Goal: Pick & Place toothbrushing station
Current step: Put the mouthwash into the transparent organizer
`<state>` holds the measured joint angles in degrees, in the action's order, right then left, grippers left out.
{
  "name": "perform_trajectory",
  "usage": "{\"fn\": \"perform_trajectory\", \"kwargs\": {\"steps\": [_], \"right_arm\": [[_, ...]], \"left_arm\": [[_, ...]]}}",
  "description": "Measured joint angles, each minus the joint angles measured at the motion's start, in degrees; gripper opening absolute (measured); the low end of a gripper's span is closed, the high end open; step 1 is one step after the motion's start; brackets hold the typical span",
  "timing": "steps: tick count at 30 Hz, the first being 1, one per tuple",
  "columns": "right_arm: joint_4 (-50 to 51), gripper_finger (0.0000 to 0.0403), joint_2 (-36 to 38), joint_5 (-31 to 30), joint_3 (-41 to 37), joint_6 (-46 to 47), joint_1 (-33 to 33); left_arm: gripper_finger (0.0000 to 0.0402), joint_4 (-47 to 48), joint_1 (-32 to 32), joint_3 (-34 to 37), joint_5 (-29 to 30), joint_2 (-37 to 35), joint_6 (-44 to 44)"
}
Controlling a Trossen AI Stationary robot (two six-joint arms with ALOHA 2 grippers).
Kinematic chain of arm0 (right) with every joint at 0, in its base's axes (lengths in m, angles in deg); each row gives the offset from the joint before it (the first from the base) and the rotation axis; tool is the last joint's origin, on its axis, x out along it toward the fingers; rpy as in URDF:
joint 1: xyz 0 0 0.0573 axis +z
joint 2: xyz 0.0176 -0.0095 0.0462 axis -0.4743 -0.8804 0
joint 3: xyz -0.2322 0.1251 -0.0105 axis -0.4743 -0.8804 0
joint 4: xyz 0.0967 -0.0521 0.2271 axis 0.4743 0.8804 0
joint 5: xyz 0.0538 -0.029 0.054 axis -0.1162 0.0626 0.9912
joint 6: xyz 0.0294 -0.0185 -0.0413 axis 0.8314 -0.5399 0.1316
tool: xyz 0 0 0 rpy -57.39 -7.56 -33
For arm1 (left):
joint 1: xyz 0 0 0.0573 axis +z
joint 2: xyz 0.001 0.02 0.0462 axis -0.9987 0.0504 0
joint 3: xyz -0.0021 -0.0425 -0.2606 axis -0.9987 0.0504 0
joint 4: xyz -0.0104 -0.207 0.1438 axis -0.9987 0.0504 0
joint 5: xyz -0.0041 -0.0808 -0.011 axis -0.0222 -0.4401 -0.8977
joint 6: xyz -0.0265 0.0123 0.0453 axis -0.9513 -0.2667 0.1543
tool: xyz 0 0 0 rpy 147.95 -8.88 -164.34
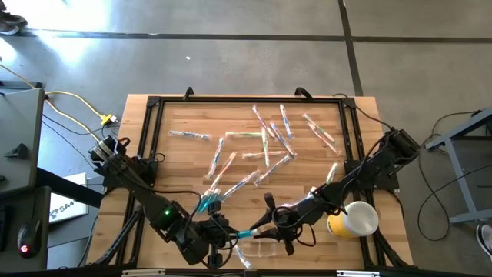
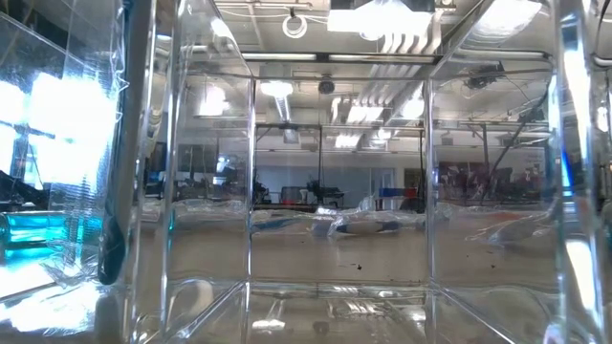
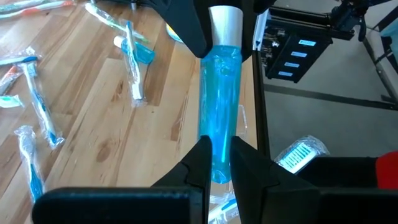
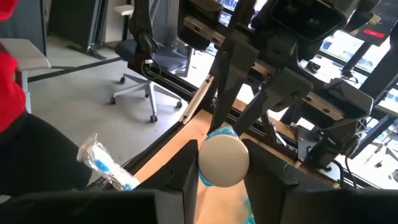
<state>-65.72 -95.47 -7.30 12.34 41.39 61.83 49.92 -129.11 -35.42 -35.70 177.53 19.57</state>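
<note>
Wrapped toothbrushes [image 1: 265,142] clutter mid-table; the clear organizer [image 1: 261,248] seemingly blocks the front edge.
</note>
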Motion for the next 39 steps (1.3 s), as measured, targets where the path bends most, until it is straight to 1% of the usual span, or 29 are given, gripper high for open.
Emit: {"fn": "perform_trajectory", "kwargs": {"steps": [4, 8, 27, 29, 31, 34, 39], "right_arm": [[0.50, 0.0107, 0.00, 0.02, 0.00, -0.09, 0.00], [0.91, 0.0095, 0.00, 0.09, 0.00, -0.08, 0.08], [2.26, 0.0091, 0.09, -0.11, 0.00, 0.30, 0.20], [2.55, 0.0091, 0.09, -0.08, 0.00, 0.32, 0.22], [3.28, 0.0091, 0.09, 0.48, 0.02, 0.47, 0.24], [4.84, 0.0091, -0.35, 0.78, -0.19, 0.50, 0.31], [5.07, 0.0091, -0.04, -0.65, -0.09, 0.88, 0.74]], "left_arm": [[0.0040, 0.01, 0.02, 0.00, 0.00, 0.00, 0.68], [0.0040, -0.15, 0.00, 0.00, -0.02, 0.00, 3.62], [0.0042, -1.11, -0.07, 0.04, 1.51, 0.00, 3.61], [0.0052, -1.46, -0.07, 0.04, 1.53, 0.00, 3.24], [0.0071, -2.34, -0.07, 0.04, 2.33, 0.09, 3.08], [0.0110, -3.74, 0.02, -0.16, 4.61, 0.54, 3.46], [0.0176, -4.02, -0.02, -0.07, 4.54, 0.74, 4.19]]}}
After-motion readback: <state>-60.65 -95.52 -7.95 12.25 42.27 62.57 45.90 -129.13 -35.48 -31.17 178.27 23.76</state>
